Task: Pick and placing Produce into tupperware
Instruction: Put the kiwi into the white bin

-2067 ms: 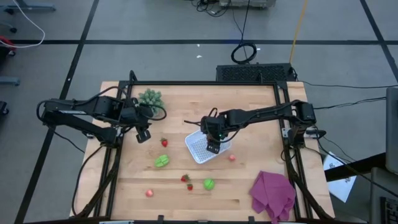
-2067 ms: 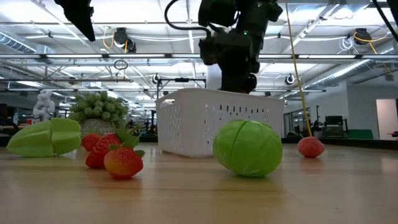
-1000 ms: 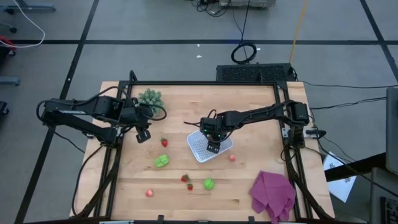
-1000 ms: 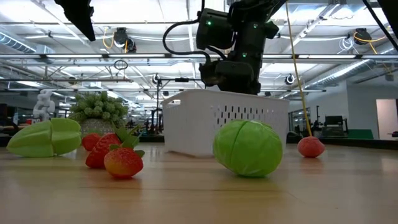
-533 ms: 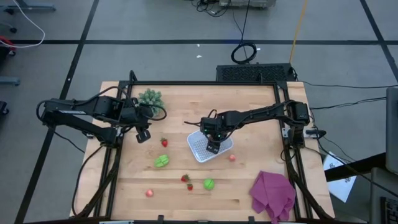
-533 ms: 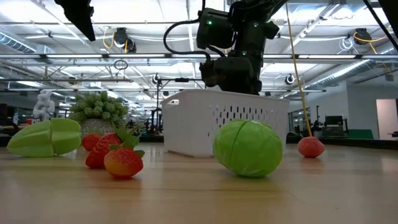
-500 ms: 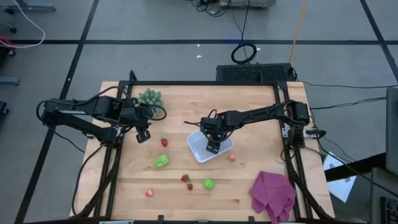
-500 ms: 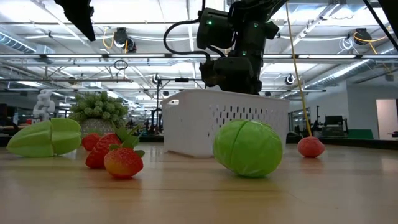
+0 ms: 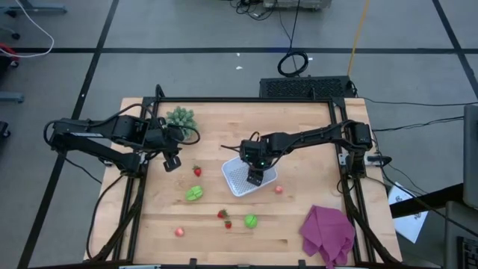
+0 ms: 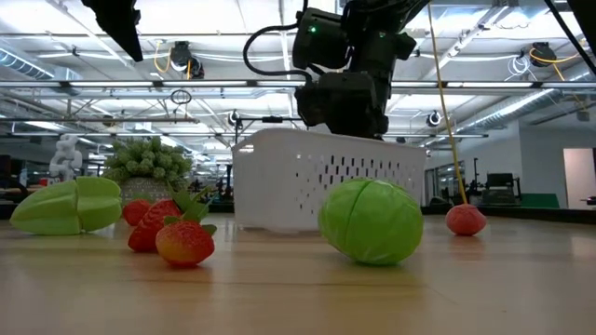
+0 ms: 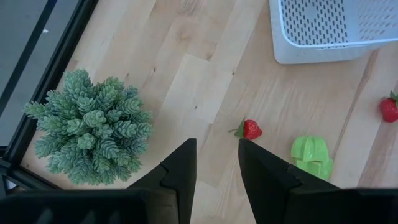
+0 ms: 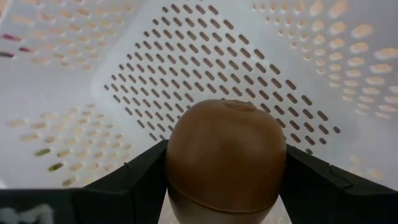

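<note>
The white tupperware (image 9: 234, 179) stands on the table's middle, also seen in the low view (image 10: 317, 191). My right gripper (image 9: 255, 178) reaches down into it and is shut on a brown round produce piece (image 12: 224, 155). My left gripper (image 9: 172, 162) hangs high over the far left, its fingers a little apart (image 11: 217, 162) with nothing between them. On the wood lie a strawberry (image 9: 197, 171), a light green piece (image 9: 194, 193), two strawberries (image 9: 224, 218), a green ball (image 9: 251, 221) and two pink-red balls (image 9: 179, 232) (image 9: 278, 189). My right gripper pinches the brown piece between its two fingers (image 12: 140, 171), one on each of its opposite sides (image 12: 177, 165). The fingers slant down from above, from the table's right. The piece hangs over the tupperware's perforated bottom (image 12: 186, 68); whether it rests on it, I cannot tell.
A spiky green plant (image 9: 181, 117) stands at the far left, just beyond my left gripper. A purple cloth (image 9: 327, 233) lies at the near right corner. Bare wood lies between the tupperware and the far edge.
My right gripper has tipped a little while staying over the tupperware with the brown piece. The tupperware has shifted slightly toward the table's left.
</note>
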You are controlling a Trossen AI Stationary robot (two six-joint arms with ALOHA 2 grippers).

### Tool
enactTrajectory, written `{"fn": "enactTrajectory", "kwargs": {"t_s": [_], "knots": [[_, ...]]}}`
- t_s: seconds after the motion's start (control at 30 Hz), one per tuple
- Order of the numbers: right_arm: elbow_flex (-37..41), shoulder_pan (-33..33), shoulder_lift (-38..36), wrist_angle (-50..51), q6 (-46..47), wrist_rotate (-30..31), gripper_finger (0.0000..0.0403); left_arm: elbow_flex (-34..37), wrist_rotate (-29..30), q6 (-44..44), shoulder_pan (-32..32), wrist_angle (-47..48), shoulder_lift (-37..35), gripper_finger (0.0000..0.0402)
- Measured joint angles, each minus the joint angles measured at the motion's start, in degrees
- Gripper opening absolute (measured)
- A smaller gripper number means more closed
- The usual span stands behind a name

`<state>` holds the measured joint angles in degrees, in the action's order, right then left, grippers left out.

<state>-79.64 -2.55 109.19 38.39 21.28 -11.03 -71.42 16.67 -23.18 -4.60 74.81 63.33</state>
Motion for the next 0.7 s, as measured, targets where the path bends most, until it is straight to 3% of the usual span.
{"fn": "enactTrajectory", "kwargs": {"t_s": [0.7], "knots": [[-0.5,0.3,-0.1,-0.4,-0.8,-1.4,0.0249,0.0,1.1,0.6,0.0,0.0,0.0,0.0124]]}}
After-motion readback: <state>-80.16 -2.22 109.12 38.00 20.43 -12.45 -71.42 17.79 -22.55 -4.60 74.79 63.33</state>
